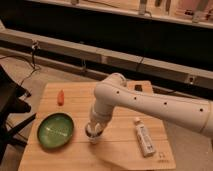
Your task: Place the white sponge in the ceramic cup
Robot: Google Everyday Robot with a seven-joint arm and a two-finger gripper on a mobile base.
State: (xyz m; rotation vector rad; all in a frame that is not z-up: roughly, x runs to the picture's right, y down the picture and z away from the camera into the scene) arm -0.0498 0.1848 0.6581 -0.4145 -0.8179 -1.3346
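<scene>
The white arm reaches from the right down to the middle of the wooden table [75, 152]. The gripper [93, 131] points straight down over a small pale cup [93, 137] standing near the table's front centre, just right of the green bowl. The gripper's tip is at or inside the cup's mouth and hides most of it. I cannot make out the white sponge; it may be hidden at the gripper's tip or in the cup.
A green bowl [55, 130] sits at the front left. A small orange object [60, 97] lies at the back left. A white tube [144, 137] lies at the right. A dark small object [138, 88] is at the back edge. A black chair [9, 107] stands left.
</scene>
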